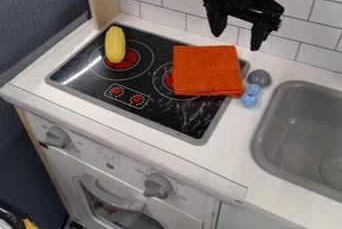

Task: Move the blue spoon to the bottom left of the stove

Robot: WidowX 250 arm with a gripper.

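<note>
- Evidently, the gripper [236,42] is hanging near the top of the frame, right of centre, with its two fingers standing wide apart and holding nothing.
- The blue spoon [250,97] is lying on the white counter [227,148], right of centre, between the stove [80,85] and the sink [287,123], just beside the orange cloth's [207,70] lower right corner.
- Relative to the gripper, the spoon is sitting lower in the frame and slightly to the right, so the coming move is likely calling for a shift that way and a descent; how high the gripper is hanging, I cannot tell.
- The spoon's long axis is running down the frame with a slight lean: its grey bowl is pointing to the upper right, its blue handle to the lower left.
- The fingers' spread is running roughly across that axis, so a grasp over the handle is probably needing little turn.
- The goal is lying well to the left, across the stove; a low carry would be risking a snag on the cloth.
</note>
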